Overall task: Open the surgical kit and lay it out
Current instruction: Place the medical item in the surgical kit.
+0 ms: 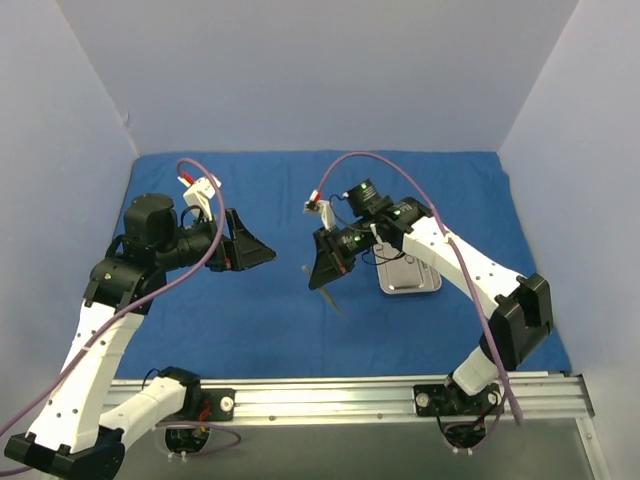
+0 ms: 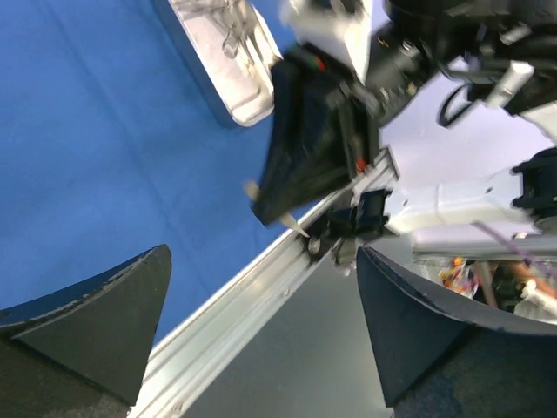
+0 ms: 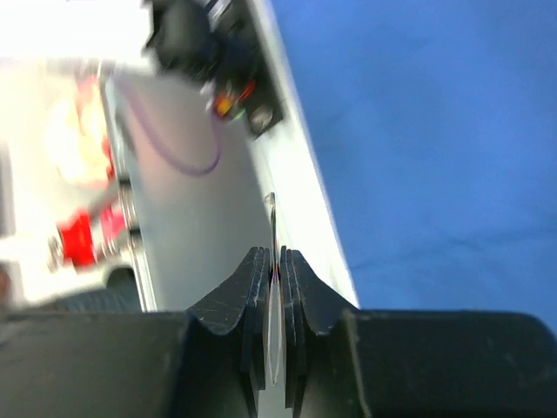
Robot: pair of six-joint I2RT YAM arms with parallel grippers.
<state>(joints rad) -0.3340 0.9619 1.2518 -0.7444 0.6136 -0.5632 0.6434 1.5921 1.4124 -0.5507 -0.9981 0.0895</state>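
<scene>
Right wrist: right end effector [image 3: 275, 261] pinching a thin silver instrument [image 3: 272, 228], tray [image 1: 408, 278] just beside it, left end effector [image 1: 262, 254] spread, empty; lower instrument flat onto drape [image 1: 250, 310] beneath, clear of tray

Colours noted: the drape [image 1: 250, 310] was plain deep blue, no pattern. The tray [image 1: 410, 278] was shiny silver, the instrument [image 1: 326, 293] pale silver. The arm links [image 1: 90, 350] were white with black joints; the cables [image 1: 372, 155] were purple.

Overhead view looks down from behind; wrist views sit close and low. Left wrist and overhead share the tray [image 1: 408, 277].
</scene>
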